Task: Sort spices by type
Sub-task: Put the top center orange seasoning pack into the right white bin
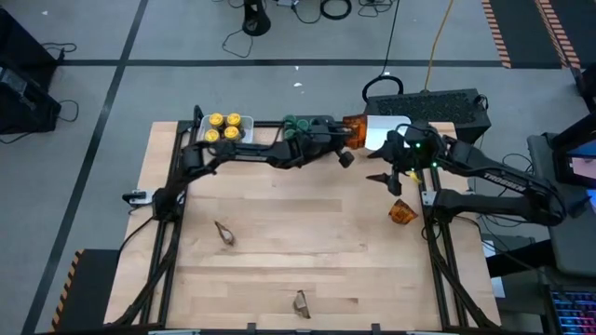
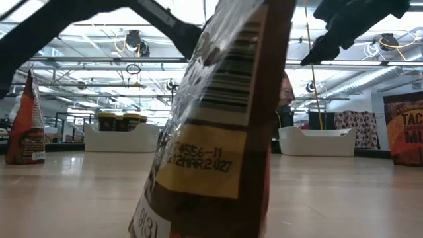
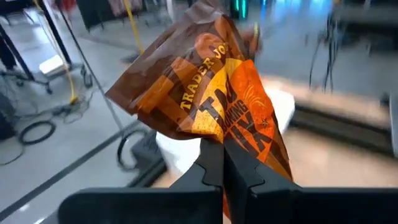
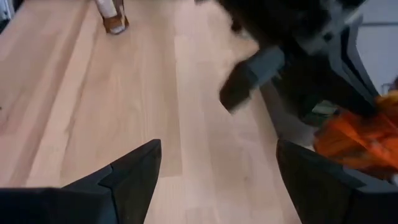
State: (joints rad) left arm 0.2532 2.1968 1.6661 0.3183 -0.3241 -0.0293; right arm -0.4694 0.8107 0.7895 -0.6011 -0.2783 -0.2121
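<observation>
Orange-brown packet [image 1: 302, 304] lies at the 6 o'clock edge of the pale wood counter [image 1: 298, 223], so close to the low camera that it fills that view [image 2: 218, 119]. Second packet [image 1: 223, 233] sits toward 8 o'clock, apart from the first. Third packet [image 1: 402, 212] at 3 o'clock, just beside the right arm's base. Right hand [image 1: 384, 177] hovers above the counter between centre and 2 o'clock, fingers [image 4: 134, 171] spread wide apart, nothing between them.

Left arm reaches across toward 1 o'clock; left hand [image 1: 345, 154] is clamped on a crinkly orange-brown packet [image 1: 354, 130], fingers [image 3: 214, 168] pressed together on its lower edge, packet held up over the white bin [image 1: 391, 130] at 1 o'clock, bin partly hidden under it.

Far edge: jars with yellow lids [image 1: 226, 127] grouped in a bin at 11 o'clock, four lids countable. Jars with green lids [image 1: 300, 124] at 12 o'clock in a dark bin, partly covered by the left arm, count unclear. Low view shows another packet [image 2: 26, 122] upright at far left.
</observation>
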